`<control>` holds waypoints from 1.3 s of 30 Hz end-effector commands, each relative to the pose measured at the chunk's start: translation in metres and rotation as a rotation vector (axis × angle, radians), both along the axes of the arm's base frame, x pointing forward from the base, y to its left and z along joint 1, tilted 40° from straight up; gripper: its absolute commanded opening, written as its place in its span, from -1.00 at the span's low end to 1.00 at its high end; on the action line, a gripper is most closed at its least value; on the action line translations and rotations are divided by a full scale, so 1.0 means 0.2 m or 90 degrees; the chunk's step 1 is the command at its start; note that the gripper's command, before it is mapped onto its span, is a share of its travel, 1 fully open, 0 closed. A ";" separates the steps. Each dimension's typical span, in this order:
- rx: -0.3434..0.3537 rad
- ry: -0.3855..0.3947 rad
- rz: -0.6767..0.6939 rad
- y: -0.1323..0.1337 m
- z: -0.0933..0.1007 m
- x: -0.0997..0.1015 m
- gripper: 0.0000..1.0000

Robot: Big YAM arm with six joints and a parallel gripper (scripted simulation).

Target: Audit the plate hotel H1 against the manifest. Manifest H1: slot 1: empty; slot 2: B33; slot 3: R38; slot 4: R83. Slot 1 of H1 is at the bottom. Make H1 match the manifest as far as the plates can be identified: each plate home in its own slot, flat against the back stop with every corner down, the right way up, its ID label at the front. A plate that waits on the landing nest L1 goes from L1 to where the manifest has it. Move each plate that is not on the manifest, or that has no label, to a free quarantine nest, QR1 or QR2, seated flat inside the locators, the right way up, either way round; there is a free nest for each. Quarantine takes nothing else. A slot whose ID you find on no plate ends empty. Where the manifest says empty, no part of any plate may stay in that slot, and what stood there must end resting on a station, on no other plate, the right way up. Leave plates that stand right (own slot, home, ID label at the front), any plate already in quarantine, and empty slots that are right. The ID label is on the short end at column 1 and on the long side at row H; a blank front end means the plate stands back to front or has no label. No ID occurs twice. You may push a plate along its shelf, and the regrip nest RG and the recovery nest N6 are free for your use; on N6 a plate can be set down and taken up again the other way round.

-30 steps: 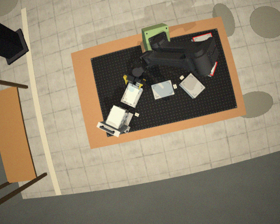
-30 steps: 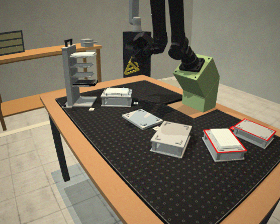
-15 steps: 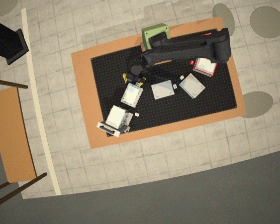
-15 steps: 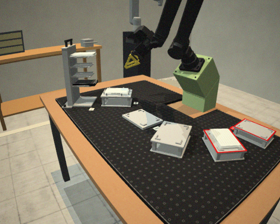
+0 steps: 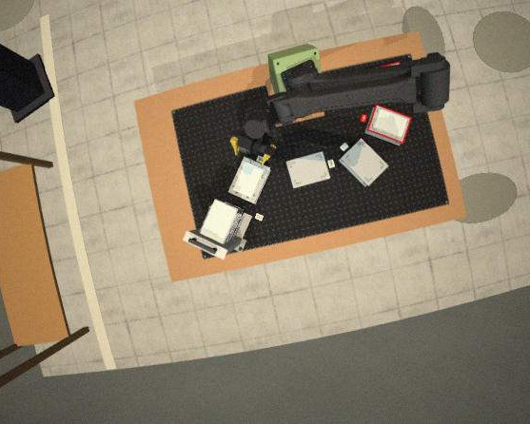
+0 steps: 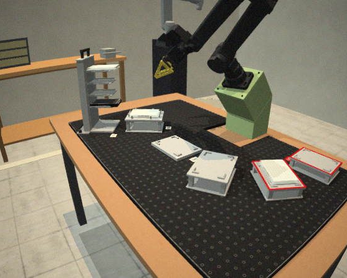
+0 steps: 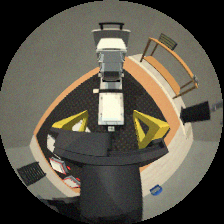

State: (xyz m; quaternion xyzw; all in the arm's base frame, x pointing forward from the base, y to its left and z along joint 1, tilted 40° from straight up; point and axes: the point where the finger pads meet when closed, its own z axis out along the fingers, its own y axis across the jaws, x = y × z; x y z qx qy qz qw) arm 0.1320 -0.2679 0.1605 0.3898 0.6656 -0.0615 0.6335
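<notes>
The plate [image 5: 249, 180] on the landing nest waits below the wide-open, empty gripper [image 5: 253, 149]; best descend squarely over it.

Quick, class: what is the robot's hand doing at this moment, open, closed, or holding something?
Hand: open, holding nothing, above the white plate in front of the tower.

Matte black jointed arm [image 5: 358, 87] on a green pedestal [image 6: 262, 93] (yellow triangular claw [image 7: 114, 128] fingers).

five nests [image 6: 212, 169], one hotel [image 6: 83, 93]
</notes>
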 end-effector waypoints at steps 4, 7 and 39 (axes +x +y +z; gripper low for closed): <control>-0.080 0.047 0.050 -0.02 0.18 0.07 1.00; -0.095 0.065 0.067 -0.01 0.20 0.09 1.00; -0.296 0.305 0.324 0.20 0.45 0.44 1.00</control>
